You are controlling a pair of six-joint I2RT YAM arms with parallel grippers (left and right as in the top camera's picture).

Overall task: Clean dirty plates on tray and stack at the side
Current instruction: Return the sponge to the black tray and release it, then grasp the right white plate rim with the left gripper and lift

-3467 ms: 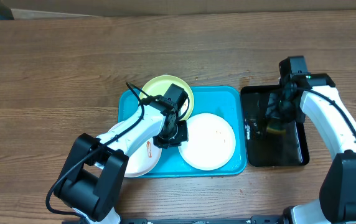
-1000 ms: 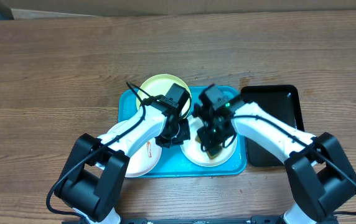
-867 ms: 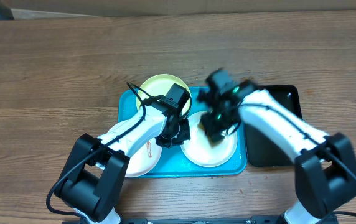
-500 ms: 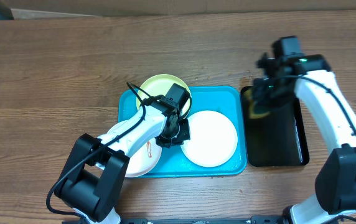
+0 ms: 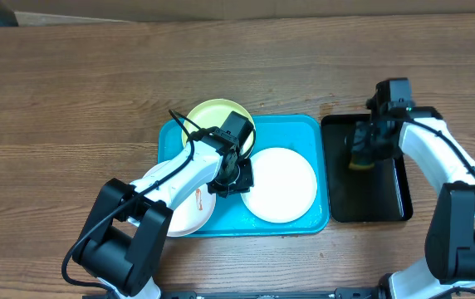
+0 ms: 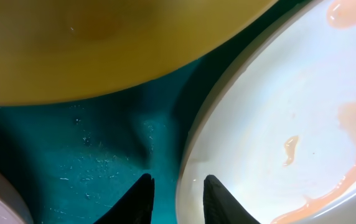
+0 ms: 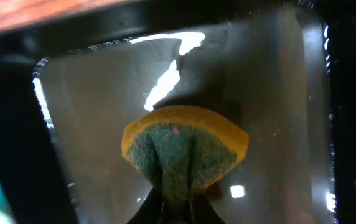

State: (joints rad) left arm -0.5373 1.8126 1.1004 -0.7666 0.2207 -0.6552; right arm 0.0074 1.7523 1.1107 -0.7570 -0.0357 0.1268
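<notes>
Two-handed: pinched sponge in right gripper over black tray beside turquoise tray; rim of white plate between fingers of opening left gripper. Likely needed steady hold, full wipes.

The brown wood-grain table carried two trays side by side near its front edge. A turquoise tray with rounded corners lay near the middle. A narrower black tray lay just to the right of it, their facing sides parallel and nearly touching. The wood around both trays showed plain grain.
</notes>
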